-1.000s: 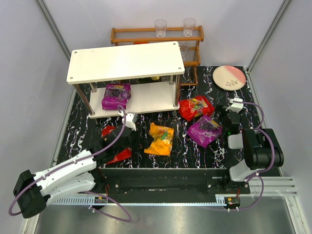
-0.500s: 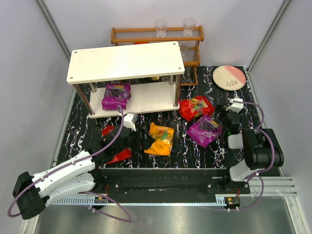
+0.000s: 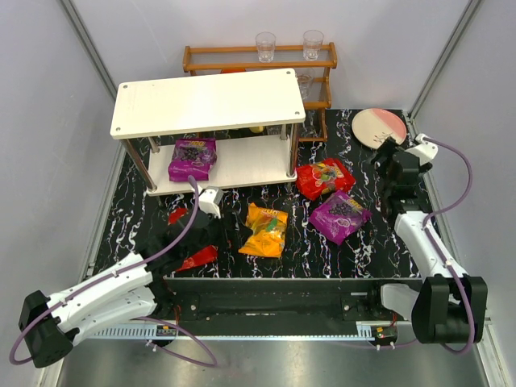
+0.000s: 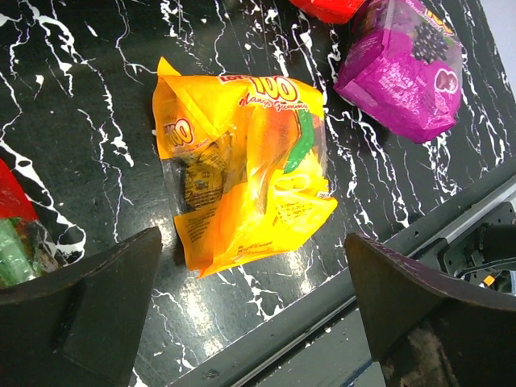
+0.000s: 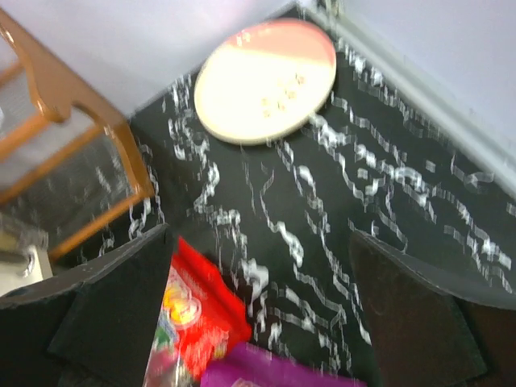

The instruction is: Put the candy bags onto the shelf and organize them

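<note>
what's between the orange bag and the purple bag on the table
Only bare black marbled tabletop between the glossy orange candy bag and glossy purple candy bag; the left wrist view shows it.

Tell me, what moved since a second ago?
The right hand rose and tilted over the table. The left hand eased back a little. Both stayed open and empty. The candy bags and the shelf did not move.
</note>
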Available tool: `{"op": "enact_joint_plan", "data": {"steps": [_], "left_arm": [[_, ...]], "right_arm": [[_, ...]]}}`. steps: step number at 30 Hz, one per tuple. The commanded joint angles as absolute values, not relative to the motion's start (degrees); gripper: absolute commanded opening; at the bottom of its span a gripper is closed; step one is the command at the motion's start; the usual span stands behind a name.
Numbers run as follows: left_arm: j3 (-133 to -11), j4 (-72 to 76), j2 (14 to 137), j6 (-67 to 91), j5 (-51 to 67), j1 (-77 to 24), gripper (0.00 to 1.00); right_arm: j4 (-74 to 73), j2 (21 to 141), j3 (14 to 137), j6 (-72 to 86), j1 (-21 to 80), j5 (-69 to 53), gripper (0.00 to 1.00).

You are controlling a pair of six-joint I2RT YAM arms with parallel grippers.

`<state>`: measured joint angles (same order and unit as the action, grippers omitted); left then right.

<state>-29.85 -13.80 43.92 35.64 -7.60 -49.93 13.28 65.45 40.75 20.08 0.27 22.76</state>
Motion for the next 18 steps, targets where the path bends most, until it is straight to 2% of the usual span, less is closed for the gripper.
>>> {"op": "enact_joint_plan", "data": {"steps": [1, 10, 18], "left_arm": [[-32.5, -14.1, 43.2, 34.9, -10.3, -49.9, 0.99], [-39.0, -18.3, 45.2, 34.0, -12.8, -49.6, 0.99], [-38.1, -17.3, 44.7, 35.4, -12.5, -49.4, 0.99]], "right_arm": [[-13.7, 62.0, 43.3, 32.4, 0.2, 15.8, 1.0], [-24.6, 53.0, 36.3, 52.1, 0.7, -3.5, 1.0], [-36.8, 46.2, 33.8, 57.3, 2.8, -0.4, 1.0]]}}
